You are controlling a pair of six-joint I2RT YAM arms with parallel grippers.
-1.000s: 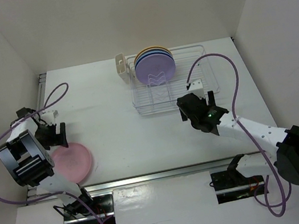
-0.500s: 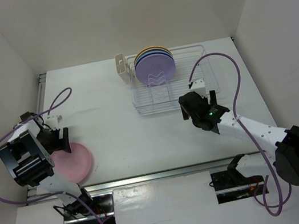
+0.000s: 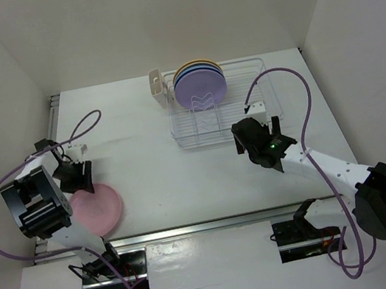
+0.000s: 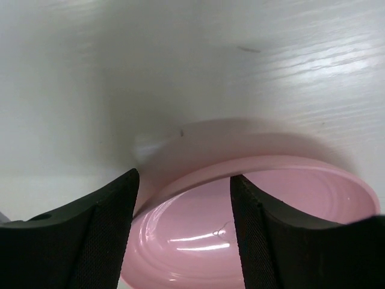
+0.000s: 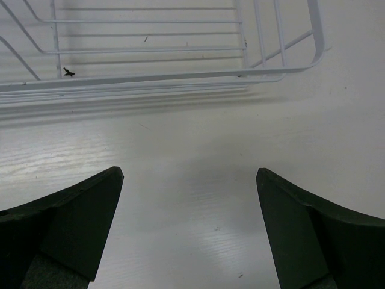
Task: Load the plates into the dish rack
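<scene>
1. Top external view: we see the dish rack (image 3: 244,94) at the far side of the bench (image 3: 141,146), with its cutlery holder (image 3: 157,87) on the left end.
2. A lilac plate (image 3: 199,87) stands upright in the dish rack's left part. Just behind it only the rims of three other plates (image 3: 199,63) show, in light blue, cream and yellow-orange.
3. The pink plate (image 3: 100,209) is on the bench, well apart from the dish rack, toward the near left.
4. The left gripper (image 3: 80,184) is at the far rim of the pink plate.
5. In the left wrist view, we find the left gripper (image 4: 183,177) with its jaws apart and the rim of the pink plate (image 4: 252,223) between them. We cannot tell whether either finger touches it.
6. The right gripper (image 3: 253,131) hangs just beside the dish rack's near right edge.
7. In the right wrist view, the right gripper (image 5: 189,180) has its jaws wide apart over bare bench, holding nothing. The dish rack (image 5: 150,77) lies just beyond its fingertips.
</scene>
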